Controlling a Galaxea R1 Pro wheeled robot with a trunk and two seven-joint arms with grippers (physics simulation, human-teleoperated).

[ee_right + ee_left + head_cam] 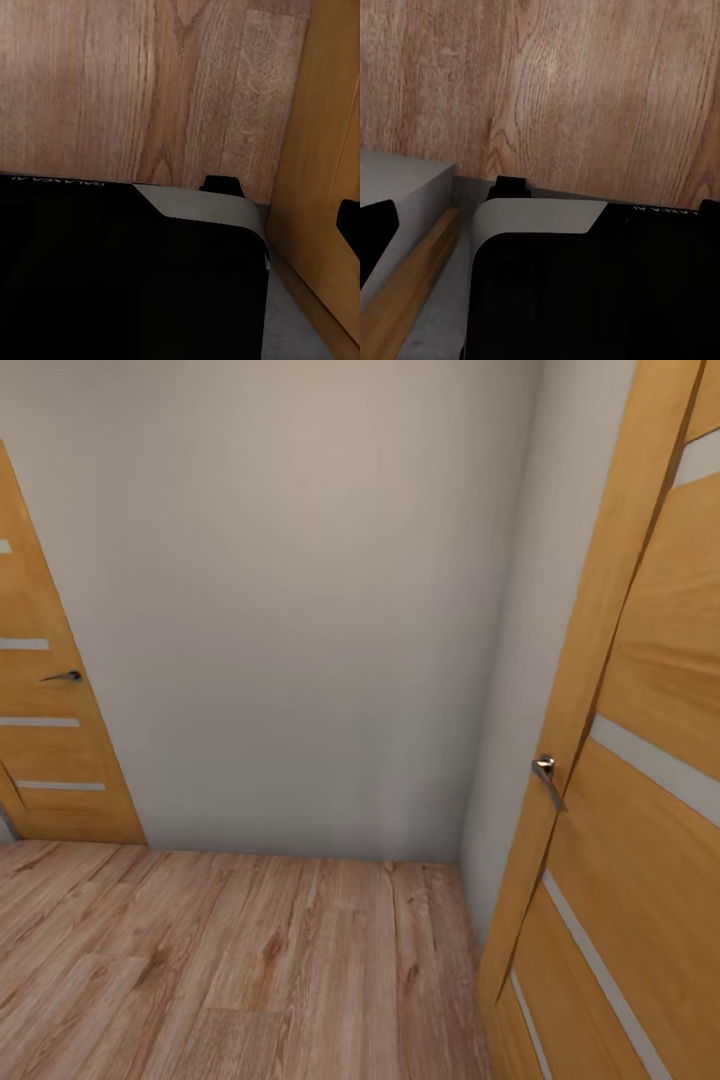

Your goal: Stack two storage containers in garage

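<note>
Just wood-plank floor (230,970) between two doors (640,760).

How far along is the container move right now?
Nothing looks done: no container is in sight. The robot is on the move, facing a beige wall between two wooden doors, one at left, one at right, on light wood-plank floor. Fetching, carrying to the garage and stacking all remain.

Both wrists aimed downward, over the robot's black base (600,292)
</note>
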